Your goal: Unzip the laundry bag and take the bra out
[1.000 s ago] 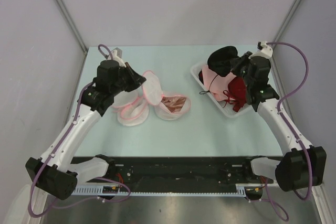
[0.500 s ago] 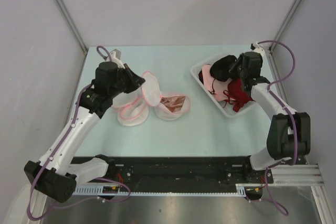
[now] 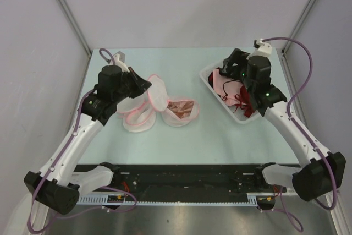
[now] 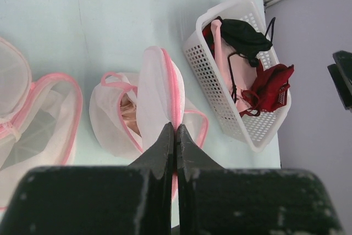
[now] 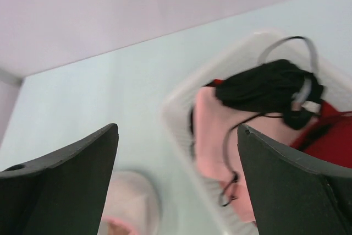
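My right gripper (image 5: pixel 176 133) gapes wide, empty; the bra (image 5: pixel 269 83) lies beyond it, upper right, in the basket (image 5: pixel 209 67). My left gripper (image 4: pixel 175 131) pinches the laundry bag (image 4: pixel 157 89).

Nothing legible turns up in any of the three views; no lettering, brand, number or sign resolves on any surface; a small pale fleck on the dark red garment (image 4: pixel 273 83) in the left wrist view is too small to read.
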{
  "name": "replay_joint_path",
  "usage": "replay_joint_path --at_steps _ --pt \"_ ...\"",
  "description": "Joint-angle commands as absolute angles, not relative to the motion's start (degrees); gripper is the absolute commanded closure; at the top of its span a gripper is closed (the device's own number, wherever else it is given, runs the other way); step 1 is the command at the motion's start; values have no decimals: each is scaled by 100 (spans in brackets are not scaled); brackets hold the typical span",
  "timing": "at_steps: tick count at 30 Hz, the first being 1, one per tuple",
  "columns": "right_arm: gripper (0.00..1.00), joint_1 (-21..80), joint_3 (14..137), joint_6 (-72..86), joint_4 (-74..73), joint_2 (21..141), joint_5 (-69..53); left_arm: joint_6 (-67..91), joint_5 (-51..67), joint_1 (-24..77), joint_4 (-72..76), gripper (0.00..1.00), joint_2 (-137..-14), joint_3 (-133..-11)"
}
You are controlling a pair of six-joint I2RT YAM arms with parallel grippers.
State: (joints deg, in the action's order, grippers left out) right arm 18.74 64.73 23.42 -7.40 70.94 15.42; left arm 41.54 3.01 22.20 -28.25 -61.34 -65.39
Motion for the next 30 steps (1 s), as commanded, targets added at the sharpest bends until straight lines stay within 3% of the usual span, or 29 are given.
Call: replay_joint_path --at_steps 1,5,7,12,14,22,27,30 --pt "8 2853 6505 2083 -835 7040 1942 4245 176 2188 -2760 100 -5941 -6732" --pt "8 3497 6302 2355 -827 7355 1758 4271 281 2188 -2716 100 -6012 -6689" --pt "16 3917 6188 2469 -643 7444 1487 4280 308 2180 -2698 100 -6038 -6680" --pt "24 4464 5871 2812 -273 7987 1169 4263 316 2188 -2672 99 -6073 -6688" --pt "33 4700 5880 2847 -185 8164 1020 4254 343 2188 -2681 100 -6082 -6680" --pt "46 5010 5888 3032 290 8866 1124 4228 343 2180 -2760 100 -6038 -6653" --pt "50 4676 5880 3295 492 9359 1151 4201 290 2188 -2830 99 -5994 -6653" --pt "41 4404 5880 3515 728 9842 897 4201 264 2188 -2830 100 -5933 -6618"
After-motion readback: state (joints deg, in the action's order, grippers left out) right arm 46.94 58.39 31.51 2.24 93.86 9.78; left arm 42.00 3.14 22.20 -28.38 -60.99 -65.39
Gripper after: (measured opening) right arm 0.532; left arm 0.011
